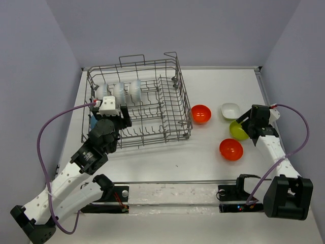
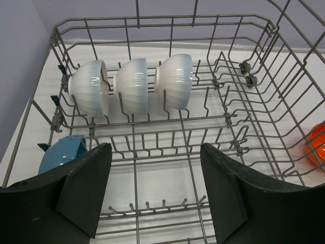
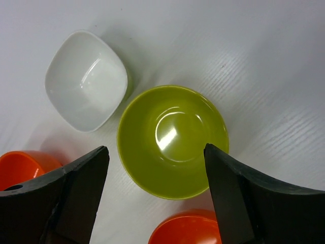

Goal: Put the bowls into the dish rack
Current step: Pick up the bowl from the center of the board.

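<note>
Yellow-green bowl (image 3: 172, 117), beneath wide-spread right gripper (image 3: 155, 148)

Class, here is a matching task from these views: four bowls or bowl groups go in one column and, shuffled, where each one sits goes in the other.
Column 1
1 white bowl row
2 yellow-green bowl
3 blue bowl
4 orange bowl nearest the dish rack

Column 2
a on the table, under the open right gripper
b on edge among the rack's tines
c on the table, just right of the rack
d low at the rack's left side, by the left gripper

Pairs: 1-b, 2-a, 3-d, 4-c
</note>
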Motion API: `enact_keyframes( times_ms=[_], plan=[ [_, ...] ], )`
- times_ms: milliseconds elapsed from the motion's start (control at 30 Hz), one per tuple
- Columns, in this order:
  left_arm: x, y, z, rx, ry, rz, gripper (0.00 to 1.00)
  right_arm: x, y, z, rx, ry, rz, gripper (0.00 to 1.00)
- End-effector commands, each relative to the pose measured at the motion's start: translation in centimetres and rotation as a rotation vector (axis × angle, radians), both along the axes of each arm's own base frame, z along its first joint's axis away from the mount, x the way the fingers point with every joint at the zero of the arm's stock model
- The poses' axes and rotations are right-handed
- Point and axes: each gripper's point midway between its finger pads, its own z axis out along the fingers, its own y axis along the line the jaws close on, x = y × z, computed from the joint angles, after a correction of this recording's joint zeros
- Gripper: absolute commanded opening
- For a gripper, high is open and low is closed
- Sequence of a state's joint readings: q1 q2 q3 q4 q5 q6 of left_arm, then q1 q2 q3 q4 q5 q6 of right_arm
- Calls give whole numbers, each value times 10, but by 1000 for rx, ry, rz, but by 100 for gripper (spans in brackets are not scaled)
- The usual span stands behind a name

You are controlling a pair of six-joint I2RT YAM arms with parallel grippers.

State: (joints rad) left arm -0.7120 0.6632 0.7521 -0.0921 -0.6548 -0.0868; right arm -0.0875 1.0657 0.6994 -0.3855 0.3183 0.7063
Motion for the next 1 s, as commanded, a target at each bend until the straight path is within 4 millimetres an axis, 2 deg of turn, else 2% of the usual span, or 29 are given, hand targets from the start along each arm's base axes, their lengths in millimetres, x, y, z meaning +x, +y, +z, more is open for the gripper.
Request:
enact_keyframes(
  times_ms=[0,133,300,733,833,967],
  plan=[
    [0,-1,11,-39,-47,-3,80,-14,-9,-18,28,43,-50,78],
    [-1,-1,12,-41,-49,-3,80,-19,-14,-28,77,60,-72,71],
    [-1,0,13,-46,-52,-1,80,-21,-12,-34,108,71,-68,62],
    [-1,1,12,-39,-50,6,80,-21,-8,-48,124,93,-53,54],
    [0,1,11,-37,-48,6,80,-20,-6,-46,136,87,-45,54],
    [1,0,10,-33,-44,6,80,-17,-8,-32,117,50,-45,54]
  ],
)
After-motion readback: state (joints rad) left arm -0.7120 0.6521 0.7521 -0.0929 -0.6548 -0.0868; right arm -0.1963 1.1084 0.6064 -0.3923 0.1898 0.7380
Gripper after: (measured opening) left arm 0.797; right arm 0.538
